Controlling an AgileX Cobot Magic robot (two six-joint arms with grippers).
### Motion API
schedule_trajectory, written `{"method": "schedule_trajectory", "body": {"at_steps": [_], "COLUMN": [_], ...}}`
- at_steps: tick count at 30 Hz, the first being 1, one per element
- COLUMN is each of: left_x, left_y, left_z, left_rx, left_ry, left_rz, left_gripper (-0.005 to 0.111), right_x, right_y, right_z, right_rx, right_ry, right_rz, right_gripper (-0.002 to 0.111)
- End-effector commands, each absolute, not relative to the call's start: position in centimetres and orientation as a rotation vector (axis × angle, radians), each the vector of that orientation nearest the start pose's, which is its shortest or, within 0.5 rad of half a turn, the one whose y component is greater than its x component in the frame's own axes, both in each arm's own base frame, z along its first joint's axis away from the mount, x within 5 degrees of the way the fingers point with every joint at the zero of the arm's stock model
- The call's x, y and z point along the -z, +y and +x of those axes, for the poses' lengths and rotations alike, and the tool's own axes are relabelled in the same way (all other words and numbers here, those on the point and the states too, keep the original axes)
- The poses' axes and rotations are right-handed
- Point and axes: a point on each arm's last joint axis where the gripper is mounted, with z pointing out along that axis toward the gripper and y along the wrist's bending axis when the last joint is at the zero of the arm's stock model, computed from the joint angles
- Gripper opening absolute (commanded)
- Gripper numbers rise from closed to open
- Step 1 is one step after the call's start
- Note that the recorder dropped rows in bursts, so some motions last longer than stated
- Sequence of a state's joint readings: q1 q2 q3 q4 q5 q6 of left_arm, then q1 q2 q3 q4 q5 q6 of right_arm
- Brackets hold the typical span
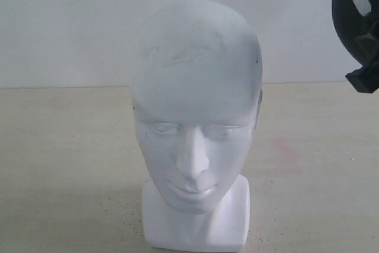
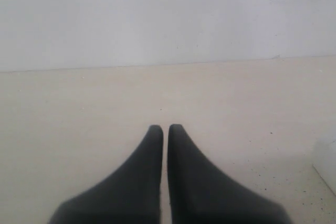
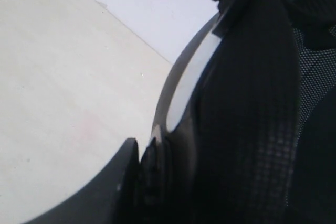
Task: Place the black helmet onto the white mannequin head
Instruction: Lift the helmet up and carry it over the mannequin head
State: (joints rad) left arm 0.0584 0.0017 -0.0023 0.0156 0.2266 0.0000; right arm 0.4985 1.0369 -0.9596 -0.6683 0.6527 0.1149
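At centre: white mannequin head (image 1: 195,87) upright, facing camera | right jaws grip black helmet (image 1: 350,22) | left jaws closed

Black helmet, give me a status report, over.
Left pincer shut, empty. Right pincer clamped on black helmet, aloft to the right of white mannequin head, apart. Head bare, upright. Nothing seen in the way.

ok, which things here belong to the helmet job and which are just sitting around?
Job:
black helmet, held in the air
white mannequin head, bare

Not involved:
left gripper, shut and empty
table
wall
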Motion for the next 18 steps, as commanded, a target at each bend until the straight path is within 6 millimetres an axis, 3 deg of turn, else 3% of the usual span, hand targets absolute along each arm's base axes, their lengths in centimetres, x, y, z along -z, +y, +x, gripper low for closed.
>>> {"method": "schedule_trajectory", "body": {"at_steps": [1, 11, 18], "left_x": [-20.2, -22.5, -23.2], "left_y": [0.3, 0.3, 0.2], "left_z": [5.6, 5.4, 5.3], "left_rx": [-0.067, -0.069, -0.062], "left_ry": [1.606, 1.355, 1.278], "left_rz": [-0.021, -0.013, -0.016], "left_gripper": [0.004, 0.004, 0.004], "right_x": [-39.5, -42.7, -44.8], "right_y": [7.6, 6.3, 5.7], "right_z": [19.9, 16.5, 14.1], "right_rx": [0.335, 0.21, 0.105], "right_ry": [1.72, 1.55, 1.398], "right_rz": [-0.741, -0.611, -0.548], "right_gripper": [0.0, 0.0, 0.0]}}
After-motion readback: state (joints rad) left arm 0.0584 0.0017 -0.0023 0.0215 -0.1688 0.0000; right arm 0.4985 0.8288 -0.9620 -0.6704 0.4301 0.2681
